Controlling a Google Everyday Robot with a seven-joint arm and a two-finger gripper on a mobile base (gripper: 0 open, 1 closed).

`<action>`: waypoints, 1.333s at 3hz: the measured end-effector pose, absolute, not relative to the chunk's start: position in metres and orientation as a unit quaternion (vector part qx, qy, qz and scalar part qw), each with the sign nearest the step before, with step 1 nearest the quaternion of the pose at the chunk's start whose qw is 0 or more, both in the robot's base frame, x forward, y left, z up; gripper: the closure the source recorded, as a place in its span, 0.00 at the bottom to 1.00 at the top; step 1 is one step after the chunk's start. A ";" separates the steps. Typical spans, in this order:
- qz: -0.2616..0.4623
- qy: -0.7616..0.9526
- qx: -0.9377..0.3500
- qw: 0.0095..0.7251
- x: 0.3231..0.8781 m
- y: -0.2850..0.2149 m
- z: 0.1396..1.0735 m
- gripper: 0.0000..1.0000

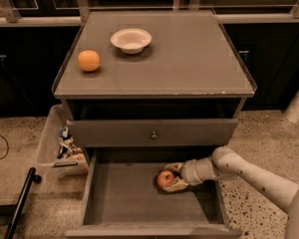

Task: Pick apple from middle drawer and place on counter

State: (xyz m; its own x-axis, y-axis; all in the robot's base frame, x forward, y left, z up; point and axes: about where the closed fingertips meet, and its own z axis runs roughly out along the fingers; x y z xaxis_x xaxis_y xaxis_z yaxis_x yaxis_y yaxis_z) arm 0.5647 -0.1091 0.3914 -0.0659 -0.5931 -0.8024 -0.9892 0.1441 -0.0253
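The red apple [164,179] lies on the floor of the open middle drawer [122,198], right of its centre and toward the back. My gripper [171,177] reaches in from the right on its white arm [249,176]. Its pale fingers [175,168] sit against the far and near sides of the apple, closed on it. The apple still looks low, at the drawer floor. The counter [189,59] is the grey-brown cabinet top above.
An orange [88,60] and a white bowl [131,39] stand on the counter's left and back. A drawer front with a round knob [153,134] overhangs the open drawer. A pale bin [50,138] holding packets [67,143] and a black pole [20,203] are at the left.
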 end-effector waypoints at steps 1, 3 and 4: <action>0.286 0.672 -0.589 0.347 0.564 -0.109 0.391 1.00; 0.289 0.652 -0.599 0.363 0.547 -0.109 0.428 1.00; 0.260 0.623 -0.623 0.396 0.524 -0.113 0.488 1.00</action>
State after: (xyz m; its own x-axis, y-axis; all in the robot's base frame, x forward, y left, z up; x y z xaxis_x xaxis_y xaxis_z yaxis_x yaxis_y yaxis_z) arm 0.5244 -0.1130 0.4884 0.0899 -0.5705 -0.8163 -0.9816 0.0879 -0.1695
